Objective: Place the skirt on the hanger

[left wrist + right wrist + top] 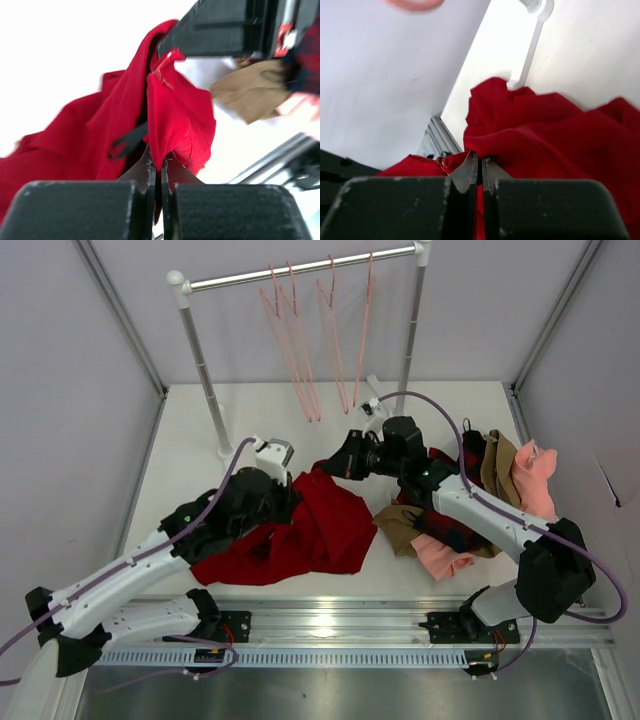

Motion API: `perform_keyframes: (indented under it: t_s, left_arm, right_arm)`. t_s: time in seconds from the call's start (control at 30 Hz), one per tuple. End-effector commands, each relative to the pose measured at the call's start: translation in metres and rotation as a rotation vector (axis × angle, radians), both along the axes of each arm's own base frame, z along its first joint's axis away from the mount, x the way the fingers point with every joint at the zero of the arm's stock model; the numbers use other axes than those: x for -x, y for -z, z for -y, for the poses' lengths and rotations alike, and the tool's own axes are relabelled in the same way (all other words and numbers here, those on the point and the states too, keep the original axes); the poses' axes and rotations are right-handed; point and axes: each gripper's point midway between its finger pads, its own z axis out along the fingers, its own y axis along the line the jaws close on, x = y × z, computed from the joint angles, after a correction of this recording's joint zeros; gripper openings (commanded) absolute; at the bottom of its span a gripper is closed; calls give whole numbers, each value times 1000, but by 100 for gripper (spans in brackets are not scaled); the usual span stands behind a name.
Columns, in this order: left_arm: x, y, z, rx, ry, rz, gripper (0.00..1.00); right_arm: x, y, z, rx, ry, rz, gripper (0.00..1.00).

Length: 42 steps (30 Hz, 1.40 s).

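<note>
The deep-red skirt (320, 535) lies bunched on the white table between the two arms. My left gripper (288, 502) is at its left upper edge, and the left wrist view shows the jaws (161, 162) shut on a fold of the skirt (180, 115). My right gripper (330, 468) is shut on the skirt's top corner, lifting it a little. In the right wrist view the skirt (560, 135) is pinched between the fingertips (481, 162). Several salmon-pink wire hangers (300, 350) hang from the rail at the back; none is held.
The clothes rack's rail (240, 278) spans the back on two posts (205, 375) with white feet (535, 30). A pile lies under the right arm: plaid garment (450, 528), tan cloth (500, 465), salmon-pink garment (535, 475). Grey walls enclose the table.
</note>
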Motion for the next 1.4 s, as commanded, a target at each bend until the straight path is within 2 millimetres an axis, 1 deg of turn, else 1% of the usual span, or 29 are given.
perform_keyframes:
  t_s: [0.0,0.07,0.1,0.13,0.17,0.23,0.27,0.3,0.33,0.37,0.4,0.43,0.47,0.5,0.53,0.57,0.6,0.67,0.73,0.77,0.8,0.83,0.87,0.93,0.97,1.07,1.1,1.3,1.37]
  left_arm:
    - [2,16,-24,-253,36,-31,0]
    - [1,40,-14,-304,81,-68,0]
    - [2,46,-7,-292,105,-72,0]
    - [4,59,7,-259,150,-91,0]
    - [6,65,15,-237,175,-103,0]
    - [11,73,35,-188,232,-121,0]
    - [15,85,44,-211,259,-140,0]
    - [16,88,50,-220,273,-142,0]
    - [17,93,55,-235,285,-146,0]
    - [20,90,68,-222,318,-133,0]
    - [22,102,76,-239,339,-153,0]
    - [24,104,85,-229,361,-160,0]
    - [29,104,98,-195,406,-164,0]
    - [31,111,106,-194,422,-183,0]
    - [31,114,111,-180,420,-198,0]
    - [37,115,119,-158,453,-219,0]
    - [36,118,126,-144,459,-223,0]
    - [39,117,133,-118,469,-232,0]
    - [41,120,138,-103,471,-239,0]
    - [42,120,140,-97,478,-240,0]
    - [43,121,140,-96,472,-241,0]
    - [42,123,139,-99,465,-244,0]
    - [42,123,138,-100,461,-243,0]
    - [40,123,137,-93,445,-238,0]
    - [40,124,136,-95,437,-240,0]
    - [39,123,136,-80,419,-243,0]
    - [40,123,137,-73,420,-244,0]
    - [43,125,139,-57,431,-255,0]
    - [44,127,139,-59,433,-258,0]
  right_arm:
    - [-53,22,25,2,225,-53,0]
    - [-55,41,33,43,254,-79,0]
    - [-54,48,36,63,261,-86,0]
    - [-53,57,42,93,281,-98,0]
    - [-49,70,49,130,286,-106,0]
    - [-44,87,68,200,326,-136,0]
    - [-39,100,78,237,335,-152,0]
    - [-38,109,91,267,357,-178,0]
    - [-36,111,99,278,370,-185,0]
    - [-33,117,106,288,369,-205,0]
    - [-30,128,120,311,385,-238,2]
    - [-27,125,125,308,387,-240,5]
    - [-23,124,127,305,373,-244,17]
    - [-19,127,134,320,375,-258,27]
    - [-16,123,136,320,372,-252,37]
    - [-13,111,137,306,371,-228,46]
    - [-8,108,139,309,371,-237,60]
    - [0,91,141,284,371,-211,71]
    - [9,88,146,281,389,-237,77]
    - [13,80,147,263,396,-227,78]
    - [21,83,146,247,404,-264,78]
    - [21,77,146,233,401,-248,78]
    - [29,83,143,215,406,-284,78]
    - [33,81,141,187,440,-282,77]
    - [40,87,136,181,446,-316,76]
    - [46,93,135,174,496,-336,76]
    - [51,94,129,177,484,-331,76]
    - [53,90,107,137,469,-326,76]
    - [52,88,104,127,474,-318,76]
